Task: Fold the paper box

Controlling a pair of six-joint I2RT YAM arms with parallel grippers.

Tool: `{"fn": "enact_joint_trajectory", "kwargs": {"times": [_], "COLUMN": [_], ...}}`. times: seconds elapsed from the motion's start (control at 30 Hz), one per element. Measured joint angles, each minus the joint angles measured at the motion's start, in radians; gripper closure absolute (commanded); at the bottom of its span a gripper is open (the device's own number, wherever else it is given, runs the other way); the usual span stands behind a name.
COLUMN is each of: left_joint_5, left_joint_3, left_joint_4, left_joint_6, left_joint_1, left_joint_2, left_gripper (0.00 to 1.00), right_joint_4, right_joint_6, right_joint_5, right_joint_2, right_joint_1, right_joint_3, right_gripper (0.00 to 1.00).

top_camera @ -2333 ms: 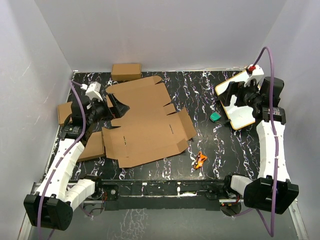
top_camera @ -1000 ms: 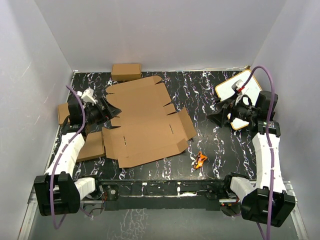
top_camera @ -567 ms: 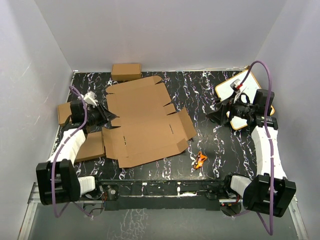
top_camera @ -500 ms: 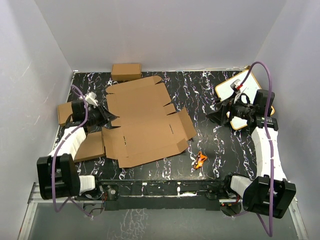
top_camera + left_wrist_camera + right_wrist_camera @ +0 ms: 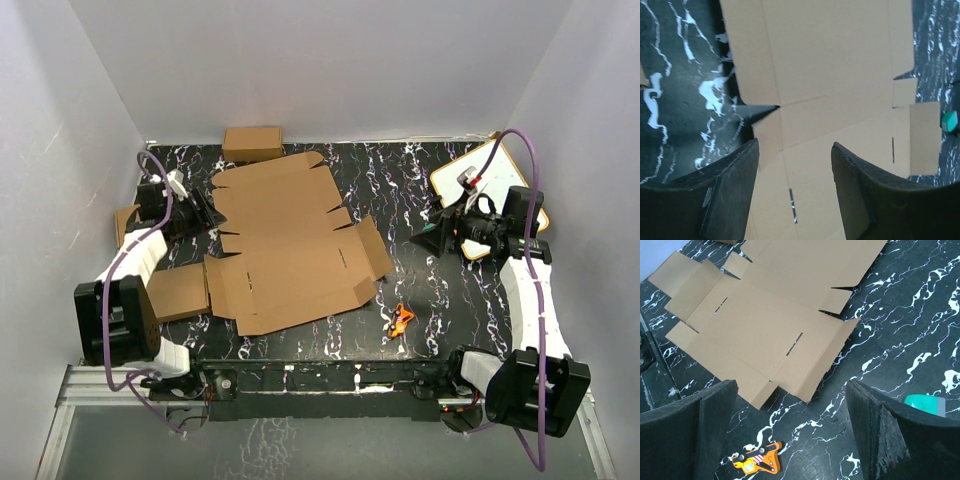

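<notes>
Cardboard of the paper box (image 5: 290, 240) lies unfolded and flat, left of centre on the table (image 5: 400, 180). It is judged light, stiff and liable to slide, bending cleanly only along its creases. Grasp an outer flap edge. Left gripper (image 5: 795, 150) hovers over the sheet's left edge, jaws apart, empty. Right gripper (image 5: 790, 385) is spread wide, empty, well apart.

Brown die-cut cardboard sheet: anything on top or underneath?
Nothing rests on the flat brown die-cut cardboard sheet. It lies on the black marbled table; whatever is beneath is covered.
</notes>
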Motion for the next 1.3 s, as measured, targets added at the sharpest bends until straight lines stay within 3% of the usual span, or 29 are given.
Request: {"fn": "enact_joint_trajectory", "kwargs": {"times": [0.33, 0.7, 0.9, 1.13, 1.3], "left_joint_5": [0.009, 0.149, 0.206, 0.264, 0.283], "left_joint_3": [0.033, 0.177, 0.219, 0.212, 0.146], "left_joint_4": [0.005, 0.058, 0.138, 0.249, 0.325], "left_joint_6": [-0.006, -0.089, -0.159, -0.235, -0.256], "left_joint_1": [0.070, 0.069, 0.069, 0.069, 0.068], "left_joint_2": [0.185, 0.455, 0.534, 0.600, 0.559], "left_gripper": [0.41, 0.39, 0.60, 0.99, 1.00], "right_joint_4": [0.034, 0.074, 0.098, 0.170, 0.208], "right_joint_6": [0.010, 0.031, 0.049, 0.100, 0.126], "right_joint_5": [0.004, 0.003, -0.002, -0.027, -0.032], "right_joint_2": [-0.001, -0.005, -0.005, -0.008, -0.020], "right_joint_1": [-0.002, -0.002, -0.002, -0.002, -0.002], "right_joint_3": [-0.019, -0.060, -0.065, -0.134, -0.181], "right_gripper": [0.02, 0.02, 0.02, 0.01, 0.02]}}
